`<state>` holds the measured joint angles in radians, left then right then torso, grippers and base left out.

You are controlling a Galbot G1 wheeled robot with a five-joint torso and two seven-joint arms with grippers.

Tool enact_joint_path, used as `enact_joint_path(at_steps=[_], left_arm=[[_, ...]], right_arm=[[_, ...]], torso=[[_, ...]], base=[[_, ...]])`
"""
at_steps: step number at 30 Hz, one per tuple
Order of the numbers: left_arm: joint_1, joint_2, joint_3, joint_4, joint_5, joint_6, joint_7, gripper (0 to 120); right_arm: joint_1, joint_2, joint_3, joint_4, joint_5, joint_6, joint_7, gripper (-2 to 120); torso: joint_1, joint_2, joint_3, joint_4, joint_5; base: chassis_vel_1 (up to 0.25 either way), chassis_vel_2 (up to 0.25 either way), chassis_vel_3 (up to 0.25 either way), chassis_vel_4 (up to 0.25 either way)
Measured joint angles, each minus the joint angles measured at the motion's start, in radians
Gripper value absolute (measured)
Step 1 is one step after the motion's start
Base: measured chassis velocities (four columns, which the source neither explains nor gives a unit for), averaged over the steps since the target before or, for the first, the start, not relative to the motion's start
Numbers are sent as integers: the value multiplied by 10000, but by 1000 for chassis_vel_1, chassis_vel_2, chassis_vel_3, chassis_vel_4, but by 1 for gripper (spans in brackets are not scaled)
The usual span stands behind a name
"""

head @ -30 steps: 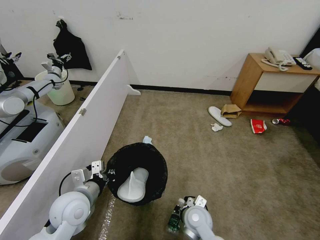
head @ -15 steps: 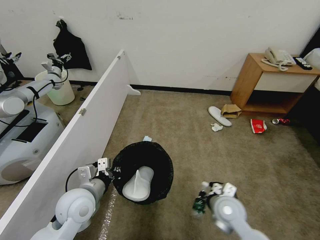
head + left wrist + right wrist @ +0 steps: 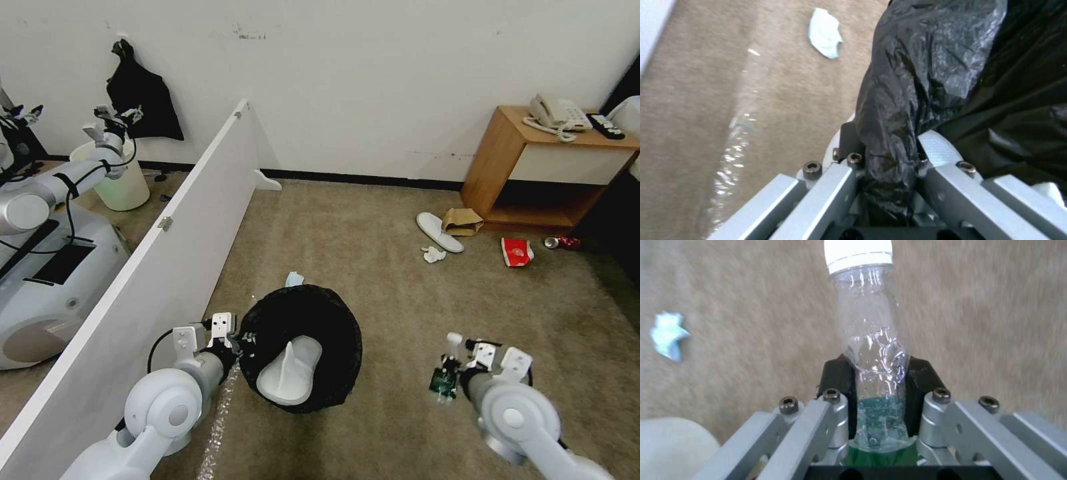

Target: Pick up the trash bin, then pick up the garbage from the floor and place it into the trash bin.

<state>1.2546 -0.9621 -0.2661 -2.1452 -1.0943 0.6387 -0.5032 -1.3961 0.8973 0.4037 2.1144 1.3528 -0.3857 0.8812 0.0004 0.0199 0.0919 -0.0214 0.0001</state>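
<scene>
A carpeted room set up like a hotel bedroom for robot trials: a wooden bedside table with a corded telephone against a scuffed white wall, a hotel slipper on the floor, a white partition board and a second robot beyond it.

even indoor light | soft shadows | wide-angle edge bend | wrist-view carpet blurred

A long white board partition runs along the left; far right, a wooden side table carries a pale corded telephone.
</scene>
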Motion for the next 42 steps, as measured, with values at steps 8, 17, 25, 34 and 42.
enact_joint_path(at_steps=[8, 17, 25, 34, 42], left_arm=[[-816, 488, 360, -2, -1406, 511, -312, 2], [-1140, 376, 640, -237, -2547, 962, -831, 2], [-1792, -41, 1631, 26, -2774, 989, -997, 2], [-2475, -663, 2564, 691, -2863, 989, -1358, 2], [-3173, -1359, 3175, 1364, -3292, 980, -2022, 2]], right_arm=[[-207, -1132, 1136, 828, -678, -74, -1367, 18], [-164, -1952, 1563, 1470, -1253, -73, -2444, 18], [-284, -2742, 2258, 2241, -1314, 44, -2914, 18], [-116, -3242, 2311, 2512, -2067, 539, -4288, 18], [52, -3652, 2262, 2625, -2407, 1080, -5697, 18]], torso=[[0, 0, 0, 2, 3], [0, 0, 0, 3, 1], [0, 0, 0, -4, 0], [0, 0, 0, 0, 0], [0, 0, 0, 0, 0]], base=[[0, 0, 0, 0], [0, 0, 0, 0], [0, 0, 0, 0], [0, 0, 0, 0], [0, 0, 0, 0]])
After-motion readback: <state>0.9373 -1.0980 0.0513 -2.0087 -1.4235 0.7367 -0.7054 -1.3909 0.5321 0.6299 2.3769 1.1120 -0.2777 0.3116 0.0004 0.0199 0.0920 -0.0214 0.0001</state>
